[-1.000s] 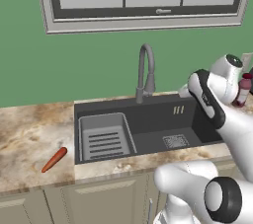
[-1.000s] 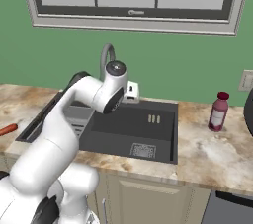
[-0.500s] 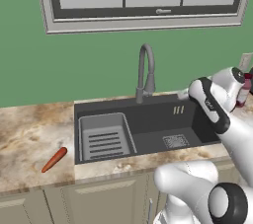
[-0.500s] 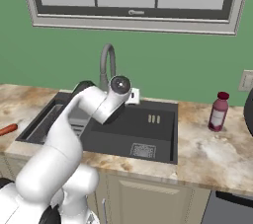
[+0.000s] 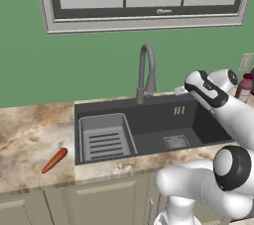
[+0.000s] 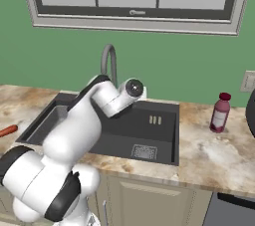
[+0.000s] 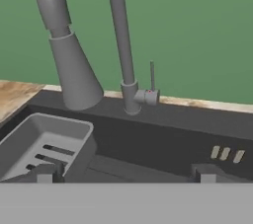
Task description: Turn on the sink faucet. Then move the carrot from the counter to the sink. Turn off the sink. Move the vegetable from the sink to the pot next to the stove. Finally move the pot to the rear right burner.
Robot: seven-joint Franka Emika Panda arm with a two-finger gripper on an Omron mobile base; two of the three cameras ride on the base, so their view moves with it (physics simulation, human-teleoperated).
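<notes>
Step one: gripper (image 7: 126,176), jaws apart and empty, faces the sink faucet (image 7: 123,45). Next it must reach the side lever (image 7: 151,77). Carrot (image 5: 54,160) waits on counter (image 5: 25,140).

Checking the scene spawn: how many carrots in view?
1. The carrot lies on the counter left of the sink, also at the left edge of the right base view. The arm blocks part of the basin there, so another could hide.
</notes>
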